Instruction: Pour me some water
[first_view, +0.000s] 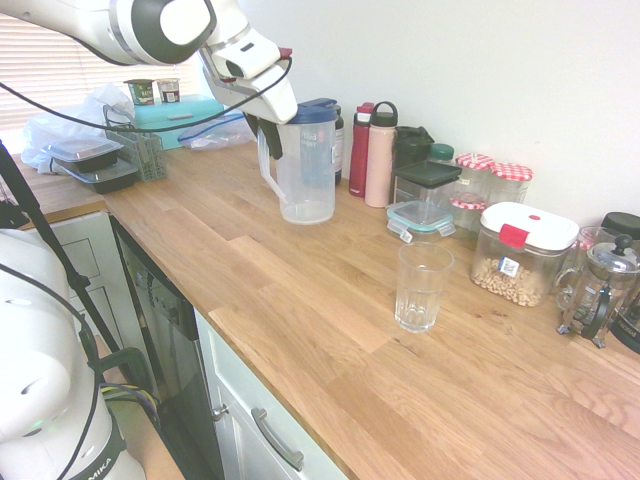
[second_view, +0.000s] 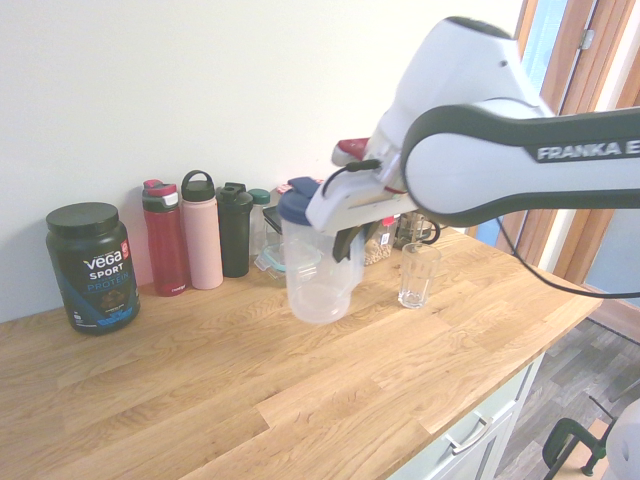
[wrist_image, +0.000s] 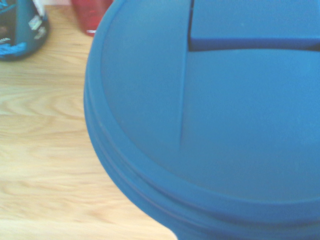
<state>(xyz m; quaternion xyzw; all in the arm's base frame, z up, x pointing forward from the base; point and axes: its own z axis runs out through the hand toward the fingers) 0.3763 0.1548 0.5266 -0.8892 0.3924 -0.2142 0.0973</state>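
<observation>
Pale wall and a wooden table (first_view: 330, 330) run through the first exterior view. The gripper (first_view: 268, 135) grasps the handle of the clear pitcher (first_view: 307, 170), upright under its blue lid. Well apart from it stands the drinking glass (first_view: 421, 290). Only this view shows the teal box (first_view: 180, 118) and the black-lidded food containers (first_view: 95, 160) at the far end; the pink bottle (first_view: 380, 160) and the tub of nuts (first_view: 515, 255) are also in sight.

The second exterior view gives the whole protein tub (second_view: 93, 268), mostly hidden by the pitcher in the first. Here the pitcher partly covers the clear storage containers, and the arm and gripper cover much of the nut tub. The glass is upright on the table.

The wrist view shows the lid close up, with its raised flap, and edges of the protein tub and the red bottle (wrist_image: 91, 15).
</observation>
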